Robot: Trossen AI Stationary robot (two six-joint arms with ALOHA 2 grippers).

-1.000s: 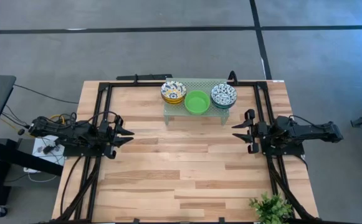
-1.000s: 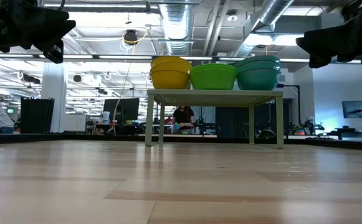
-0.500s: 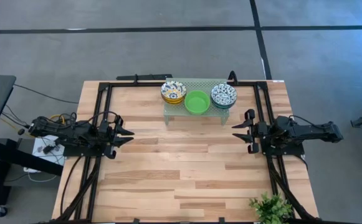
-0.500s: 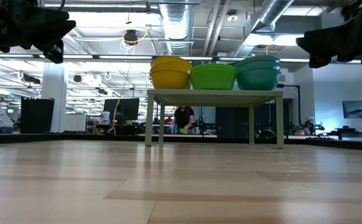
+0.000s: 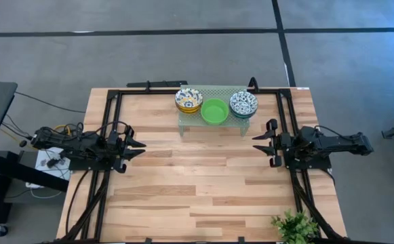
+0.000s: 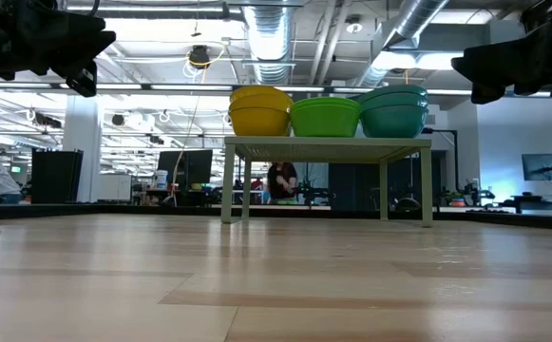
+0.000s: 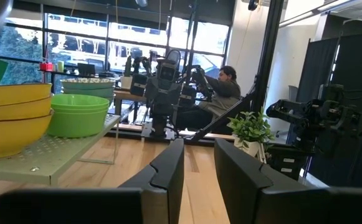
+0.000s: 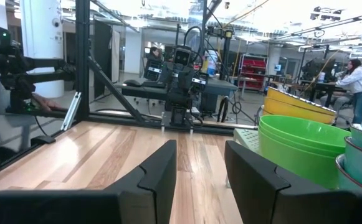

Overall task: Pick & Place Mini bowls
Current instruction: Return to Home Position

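Table [image 5: 203,183]; left hand [image 5: 138,148], right hand [image 5: 256,144] parted

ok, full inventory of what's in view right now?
table: one, light wood.
shelf: one, pale green, far middle of the table.
yellow-centred bowls: one stack, left end of the shelf.
green bowls: one stack, bright green, middle of the shelf.
blue-green bowls: one stack, right end of the shelf.
plant: one, green, near right corner of the table.
people: at least two, in the room behind.
left hand: open, empty, over the table's left side.
right hand: open, empty, over the table's right side.
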